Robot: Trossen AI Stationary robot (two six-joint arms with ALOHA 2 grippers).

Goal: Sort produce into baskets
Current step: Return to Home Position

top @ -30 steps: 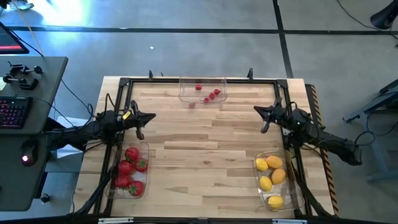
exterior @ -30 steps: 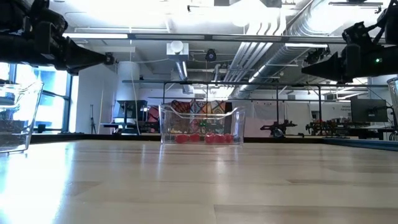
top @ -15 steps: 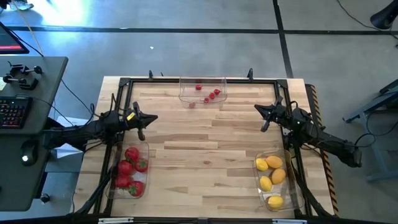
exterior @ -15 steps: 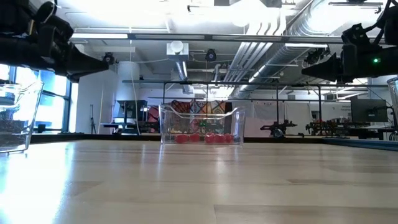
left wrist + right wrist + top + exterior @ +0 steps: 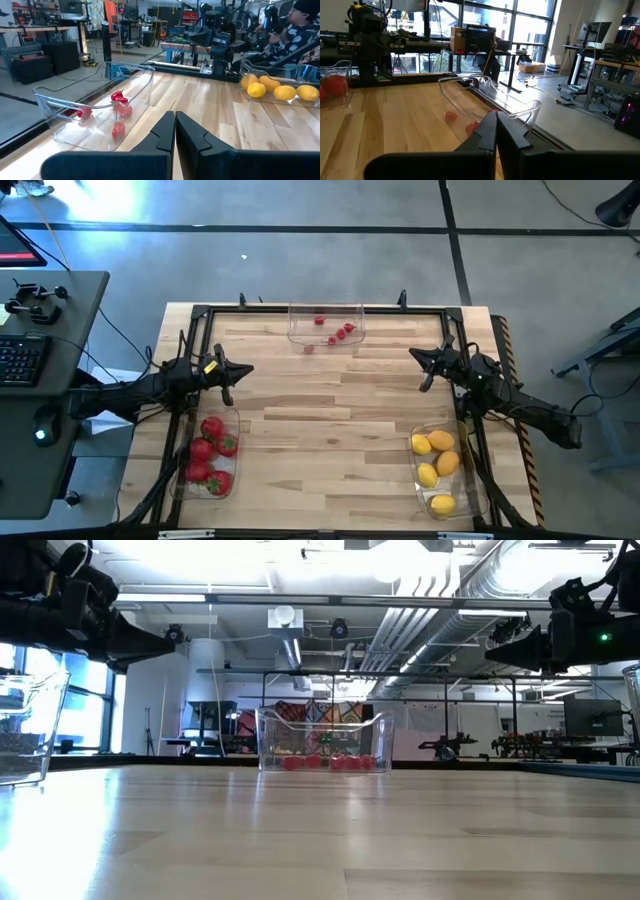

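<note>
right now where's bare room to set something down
The wooden table's middle is bare, bordered by the clear plastic bin of red tomatoes, the clear bin of yellow lemons and the far clear bin of small red fruits. Side edges are crowded: the shut left tool and right tool hover there.

The high view looks straight down over the whole table (image 5: 330, 410); the low view sits at tabletop height, facing the far bin (image 5: 270, 740). Both wrist views look low across the wood — each apparently catching that same bin.

Red tomatoes (image 5: 202, 448), yellow and orange lemons (image 5: 441, 442), red berries (image 5: 340, 334).
</note>
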